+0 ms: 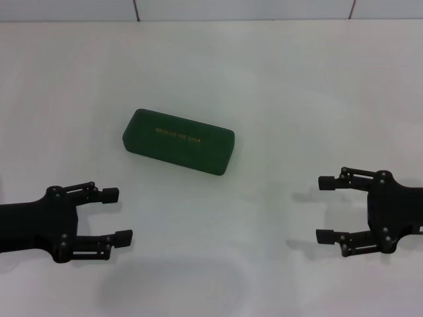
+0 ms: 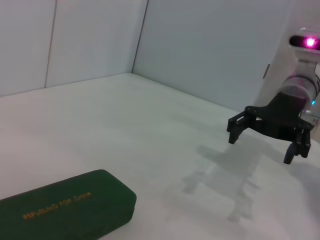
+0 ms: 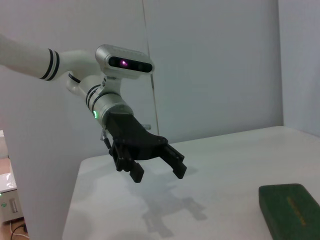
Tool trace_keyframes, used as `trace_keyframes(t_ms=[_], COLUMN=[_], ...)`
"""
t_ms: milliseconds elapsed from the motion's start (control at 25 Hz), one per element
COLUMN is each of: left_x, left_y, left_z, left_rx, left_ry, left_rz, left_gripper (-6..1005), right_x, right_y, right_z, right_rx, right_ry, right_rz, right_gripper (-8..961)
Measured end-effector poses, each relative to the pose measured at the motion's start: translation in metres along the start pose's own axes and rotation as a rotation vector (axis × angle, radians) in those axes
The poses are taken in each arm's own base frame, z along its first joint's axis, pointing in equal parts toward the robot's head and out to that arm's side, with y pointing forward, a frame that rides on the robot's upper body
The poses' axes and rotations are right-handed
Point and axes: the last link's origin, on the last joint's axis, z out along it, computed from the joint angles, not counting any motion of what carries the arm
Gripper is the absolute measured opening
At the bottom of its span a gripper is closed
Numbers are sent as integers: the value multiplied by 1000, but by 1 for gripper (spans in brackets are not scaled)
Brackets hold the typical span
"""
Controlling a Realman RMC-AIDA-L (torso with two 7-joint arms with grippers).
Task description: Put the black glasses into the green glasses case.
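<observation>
The green glasses case lies shut on the white table, gold lettering on its lid, in the middle of the head view. It also shows in the left wrist view and the right wrist view. The black glasses are not in view. My left gripper is open and empty, near the front left, apart from the case. My right gripper is open and empty at the front right. The left wrist view shows the right gripper; the right wrist view shows the left gripper.
The white table ends at a pale wall at the back. A pale box with a green light stands off the table's edge in the right wrist view.
</observation>
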Motion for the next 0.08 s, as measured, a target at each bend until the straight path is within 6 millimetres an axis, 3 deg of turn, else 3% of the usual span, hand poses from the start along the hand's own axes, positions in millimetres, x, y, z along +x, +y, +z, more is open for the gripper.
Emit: trace_keyframes(t_ms=[80], left_x=[0], left_y=[0], left_z=[0], left_rx=[-1], left_ry=[0], left_rz=[0], left_gripper=[865], right_x=[0], right_y=[-1], right_z=[-1], right_rx=[8], right_ry=[-2], right_rz=[0], right_gripper=[874])
